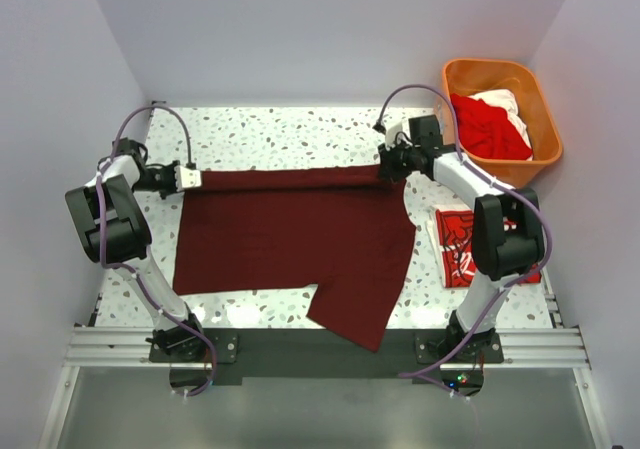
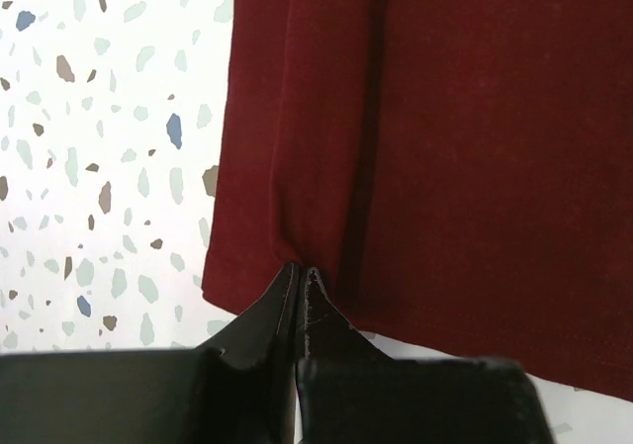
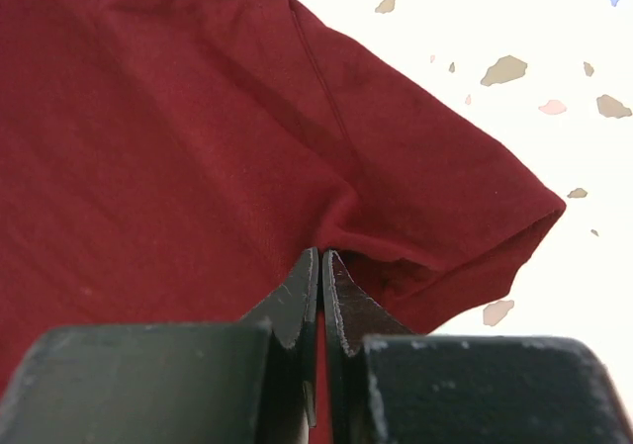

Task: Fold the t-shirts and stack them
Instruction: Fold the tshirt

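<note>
So, biggest first: how do things lie on the table (image 1: 300,129)?

The maroon t-shirt (image 1: 290,234) is spread across the middle, long axis left to right. One part droops over the near edge, right of centre (a sleeve, I think, though the overhead view doesn't settle it).

Anything else?

An orange basket (image 1: 490,65) at the far-right corner holds red and white shirts (image 1: 488,129). A folded red t-shirt (image 1: 460,244) with white script lies by the right edge.

And the arms?

Each has one end of the maroon shirt's far edge. The left gripper (image 2: 300,271) has its fingers pressed together on a pinch of cloth at the shirt's far-left corner. The right gripper (image 3: 321,256) nips a fold at the far-right corner. That edge runs straight between them.

Which way is the shirt from the fingers?

All of it lies toward the table's near edge, and neither arm is nearer. I'd guess the next move lets go of the far edge, both grippers together.
</note>
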